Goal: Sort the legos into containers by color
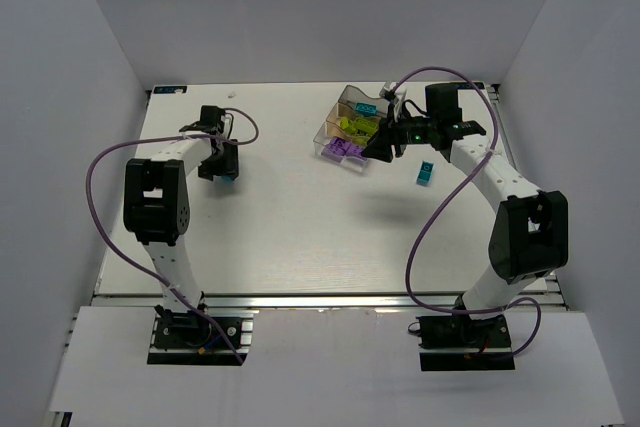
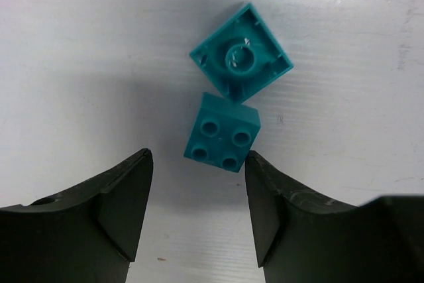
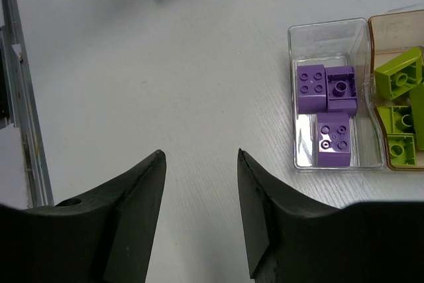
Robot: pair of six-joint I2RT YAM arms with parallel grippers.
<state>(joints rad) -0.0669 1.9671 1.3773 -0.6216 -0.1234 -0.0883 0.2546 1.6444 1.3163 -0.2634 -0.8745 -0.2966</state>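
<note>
Although the overhead view gives only a speck of teal beneath the left tool point(image 1: 226, 171), the left wrist view shows what lies there. A studs-up teal brick point(image 2: 222, 133) and an overturned teal brick point(image 2: 241, 53) sit on the white desk point(image 2: 79, 51), the two touching or all but. That tool's jaws stand wide with nothing between them. The studs-up teal brick sits just ahead of the tips, closer to the finger on the right of that view.

The right wrist view shows the right tool point(image 3: 199, 157) spread wide as well, with only desk between its jaws and the tray point(image 3: 328, 26) just off to the right. The tray's clear end compartment holds three purple bricks point(image 3: 334, 140), and the next one holds lime bricks point(image 3: 399, 71). The third compartment is cut off in that view. It appears only from overhead, at the tray's far end, with a cyan brick point(image 1: 368, 107) in it. The overhead view alone also shows a lone teal brick point(image 1: 424, 174) on the desk beside the right arm, apart from the tray.
</note>
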